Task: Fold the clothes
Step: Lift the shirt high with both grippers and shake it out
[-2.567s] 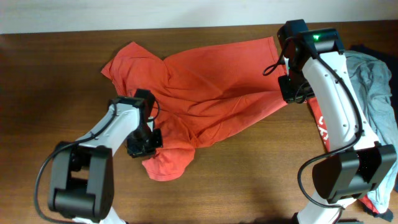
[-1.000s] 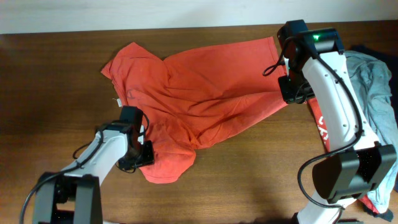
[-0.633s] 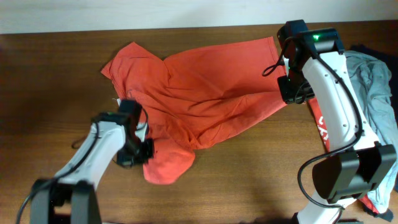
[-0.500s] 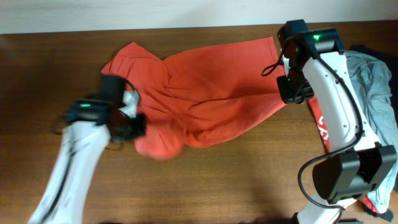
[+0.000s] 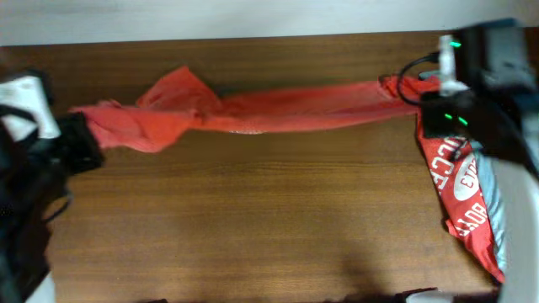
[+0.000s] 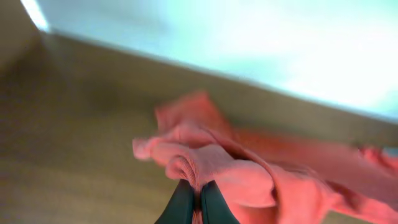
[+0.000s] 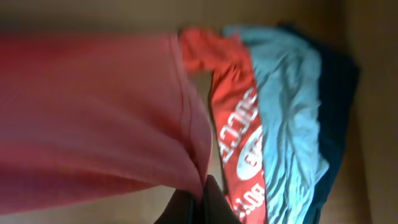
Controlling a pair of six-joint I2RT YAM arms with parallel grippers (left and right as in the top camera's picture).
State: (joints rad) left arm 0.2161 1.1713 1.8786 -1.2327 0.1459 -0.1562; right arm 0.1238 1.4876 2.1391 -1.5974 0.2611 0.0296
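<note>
An orange-red T-shirt (image 5: 253, 114) hangs stretched in a long band above the table, held at both ends. My left gripper (image 5: 77, 139) is shut on its left end, bunched cloth (image 6: 217, 168) between the dark fingers (image 6: 181, 205). My right gripper (image 5: 421, 93) is shut on its right end, the hem (image 7: 186, 124) pinched at the fingertips (image 7: 214, 199). A second orange-red shirt with white lettering (image 5: 459, 181) lies at the right, also in the right wrist view (image 7: 239, 143). A grey-blue shirt (image 7: 286, 106) lies beside it.
A dark blue garment (image 7: 339, 99) lies under the grey-blue shirt at the table's right edge. The brown wooden table (image 5: 253, 219) spreads below the hanging shirt. A pale wall (image 5: 210, 17) runs along the far edge.
Both arms rose and pulled apart, lifting the shirt off the table and stretching it into a narrow band. The left gripper swung far left; the view is blurred by motion.
</note>
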